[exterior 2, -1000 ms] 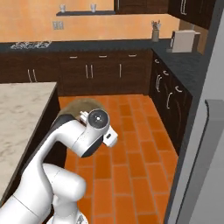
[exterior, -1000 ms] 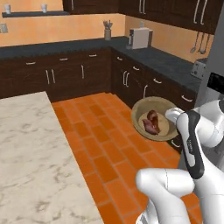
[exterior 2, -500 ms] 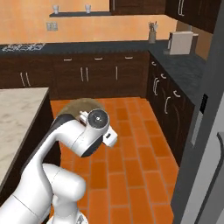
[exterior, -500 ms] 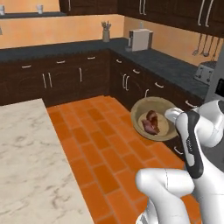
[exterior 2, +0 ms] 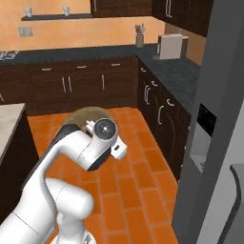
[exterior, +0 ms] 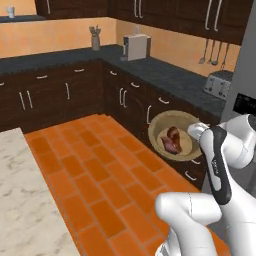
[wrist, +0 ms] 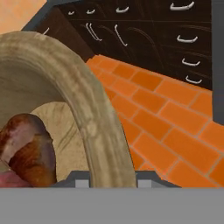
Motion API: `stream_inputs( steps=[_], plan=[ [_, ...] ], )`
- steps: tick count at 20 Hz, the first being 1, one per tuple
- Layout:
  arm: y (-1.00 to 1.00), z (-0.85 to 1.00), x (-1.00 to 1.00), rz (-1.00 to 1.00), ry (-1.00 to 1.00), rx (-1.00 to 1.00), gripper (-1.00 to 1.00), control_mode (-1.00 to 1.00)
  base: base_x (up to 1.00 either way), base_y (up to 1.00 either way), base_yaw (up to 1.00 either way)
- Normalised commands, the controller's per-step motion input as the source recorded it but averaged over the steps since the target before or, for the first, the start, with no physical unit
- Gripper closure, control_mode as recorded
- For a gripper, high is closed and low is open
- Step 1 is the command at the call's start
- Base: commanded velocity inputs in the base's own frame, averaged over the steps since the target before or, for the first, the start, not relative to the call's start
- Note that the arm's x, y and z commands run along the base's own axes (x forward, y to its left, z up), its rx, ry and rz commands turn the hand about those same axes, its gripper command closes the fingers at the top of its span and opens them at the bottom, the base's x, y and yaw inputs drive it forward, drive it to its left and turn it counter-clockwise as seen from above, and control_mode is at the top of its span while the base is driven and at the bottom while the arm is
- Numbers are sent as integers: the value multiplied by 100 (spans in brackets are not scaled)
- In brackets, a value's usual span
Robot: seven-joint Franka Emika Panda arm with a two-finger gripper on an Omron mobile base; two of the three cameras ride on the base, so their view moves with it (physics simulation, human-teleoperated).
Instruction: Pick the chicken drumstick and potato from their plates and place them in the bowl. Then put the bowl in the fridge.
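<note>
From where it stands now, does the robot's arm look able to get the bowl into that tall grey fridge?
Probably not yet. The gripper holds the bowl by its rim out over the orange floor, while the fridge stands off to the side, its doors apparently shut. A door would likely have to be opened first.

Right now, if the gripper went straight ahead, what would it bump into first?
Probably the orange floor. The gripper is clamped on the bowl, whose rim would lead; depth is unclear.
</note>
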Motion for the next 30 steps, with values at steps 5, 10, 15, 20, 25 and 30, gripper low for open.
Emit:
stream_inputs(
  steps=[5, 10, 15, 20, 25, 30],
  plan=[
    [0, 0, 0, 0, 0, 0, 100, 100, 100, 0, 0],
    [0, 0, 0, 0, 0, 0, 100, 100, 99, -16, -7],
    [0, 0, 0, 0, 0, 0, 100, 100, 53, -48, -53],
    [0, 0, 0, 0, 0, 0, 100, 100, 3, -43, -82],
    [0, 0, 0, 0, 0, 0, 100, 100, -4, -37, -81],
    [0, 0, 0, 0, 0, 0, 100, 100, -1, -36, -79]
  ],
)
